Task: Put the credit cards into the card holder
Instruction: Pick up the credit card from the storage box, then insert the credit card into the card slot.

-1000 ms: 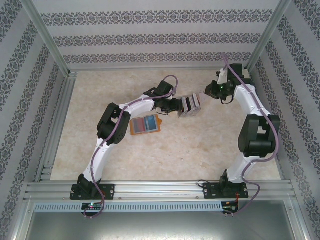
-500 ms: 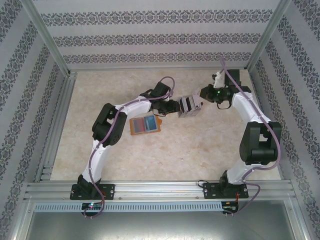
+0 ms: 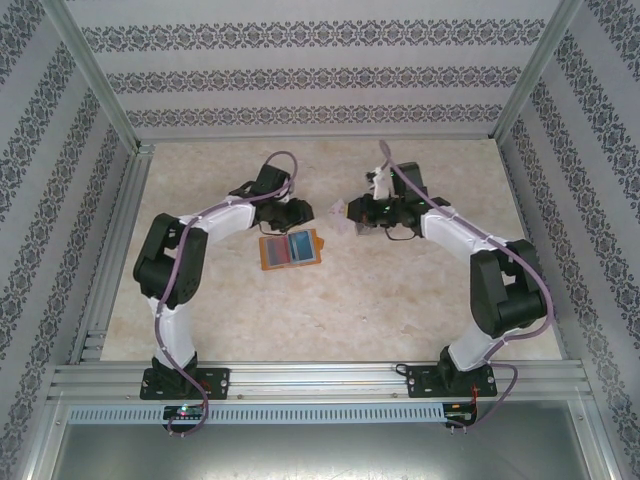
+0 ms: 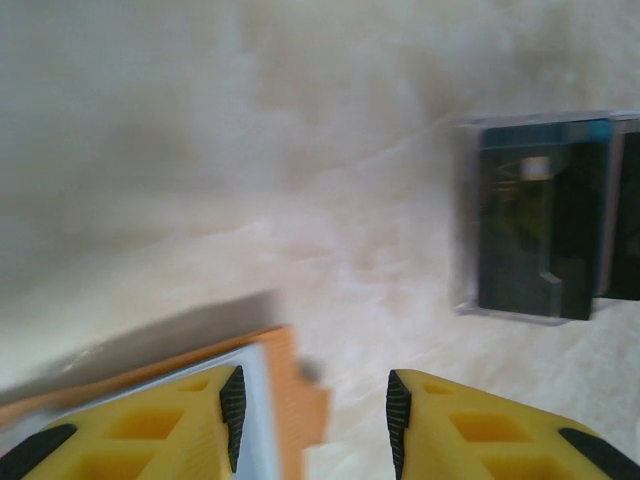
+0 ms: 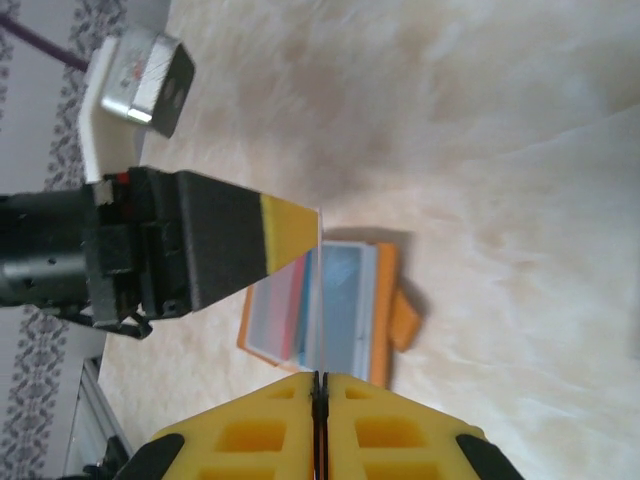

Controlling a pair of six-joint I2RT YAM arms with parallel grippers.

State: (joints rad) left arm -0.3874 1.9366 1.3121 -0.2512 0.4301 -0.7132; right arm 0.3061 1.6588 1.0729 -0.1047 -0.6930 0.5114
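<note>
Top view, left gripper [image 3: 303,213]: held over the table [image 3: 400,290], its tips turned toward the right gripper [image 3: 347,210], which is near.
Top view, card holder [image 3: 291,248]: laid open and flat, just on the near side of the left gripper and to the near left of the right gripper.
Left wrist view, left gripper: fingers seen apart, with nothing between them.
Left wrist view, credit card [image 4: 530,215]: ahead and to the right of the tips, dark face shown, blurred.
Left wrist view, card holder: an orange corner is seen under the left-hand finger.
Right wrist view, right gripper: pads pressed together on the credit card, which is seen edge-on, standing straight out from the tips.
Right wrist view, card holder: beyond the tips, behind the card, pockets facing up.
</note>
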